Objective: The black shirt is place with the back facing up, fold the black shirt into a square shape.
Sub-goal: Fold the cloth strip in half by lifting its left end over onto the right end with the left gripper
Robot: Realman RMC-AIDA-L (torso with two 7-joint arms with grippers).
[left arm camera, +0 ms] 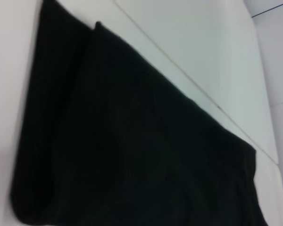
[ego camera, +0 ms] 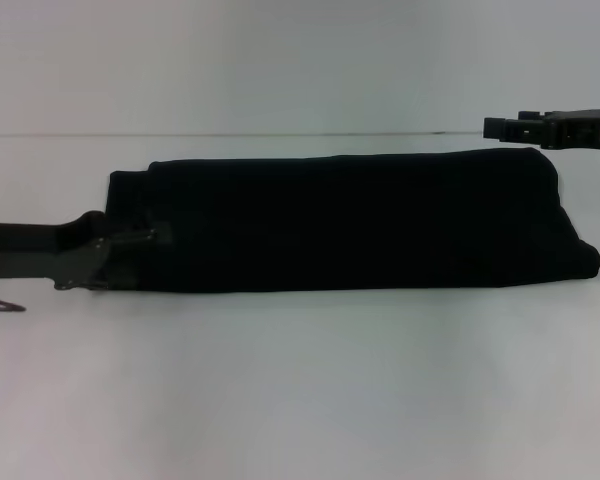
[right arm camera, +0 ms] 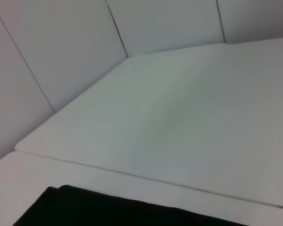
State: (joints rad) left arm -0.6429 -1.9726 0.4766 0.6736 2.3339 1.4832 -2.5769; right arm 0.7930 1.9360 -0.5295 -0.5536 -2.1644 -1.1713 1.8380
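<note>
Table, near zone: white table, smooth matte surface, bare in front of the garment.
Left gripper: left gripper sits low at the left end of the garment, dark angular metal parts touching the fabric edge; its fingers are open.
Black shirt, position: black shirt lies flat across the middle of the table, folded into a long horizontal band.
Black shirt, material: soft plain black fabric, no print showing; layered edges form a step at the left end, rounded fold at the right end.
Black shirt, wrist detail: the left wrist view shows the shirt as overlapping layers with soft rolled edges.
Right gripper: right gripper hovers beyond the shirt's far right corner, hard black body; finger state cannot be told.
Far zone: a seam line crosses the table behind the shirt.
</note>
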